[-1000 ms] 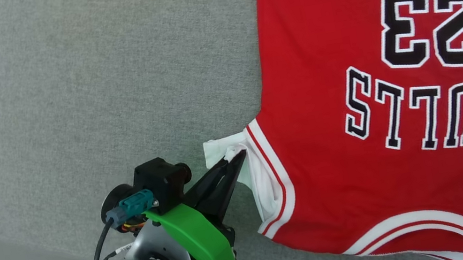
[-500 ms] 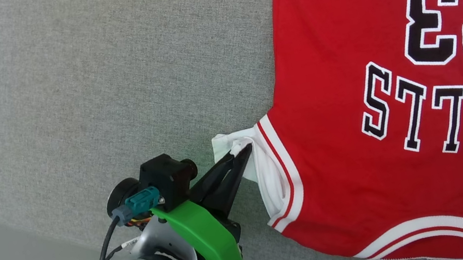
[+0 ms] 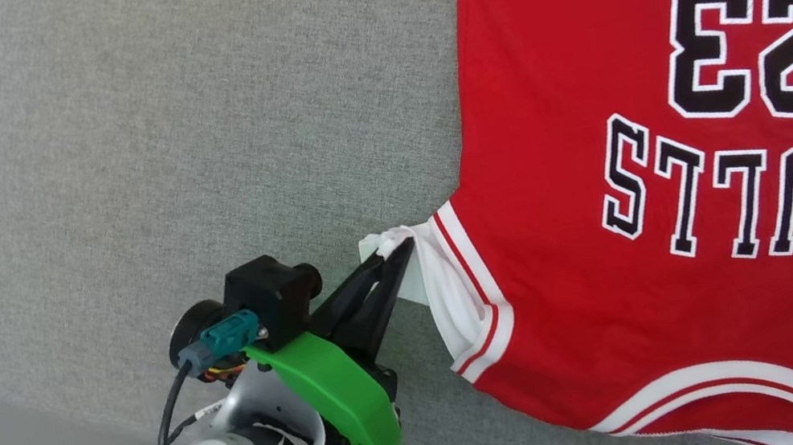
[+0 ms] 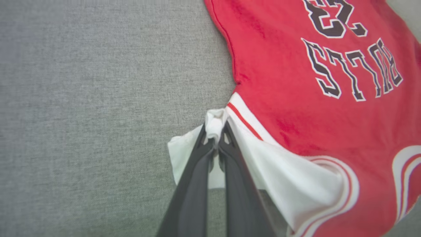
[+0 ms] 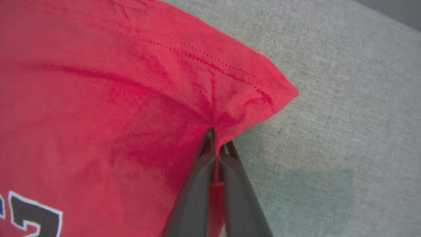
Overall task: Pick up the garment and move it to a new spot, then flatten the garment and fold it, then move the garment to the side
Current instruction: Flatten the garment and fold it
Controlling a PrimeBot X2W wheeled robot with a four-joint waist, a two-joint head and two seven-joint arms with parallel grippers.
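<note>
A red garment lies spread, lettering up, on a grey worktop, with 2 pincers clamped on its edges. The left pincer is pressed together on the bunched white sleeve near the lettering, on the side toward the bare worktop. The right pincer is nipped tight on a red hem corner, well apart from the lettering, past its "23".

With the cloth mostly flat and both grips set, the job appears to be at the flattening stage or at the start of a lift; the pictures do not settle which. The next move calls for the right arm to carry its hem corner over toward the shoulder end and let go, while the left keeps its hold; such thin pinches could slip or drag the cloth into folds.

The head view gives the lettering whole and the left arm's green cover. The left wrist view shows the sleeve gathered between the fingertips. The right wrist view adds the hem corner, with creases fanning out from the pinch.
</note>
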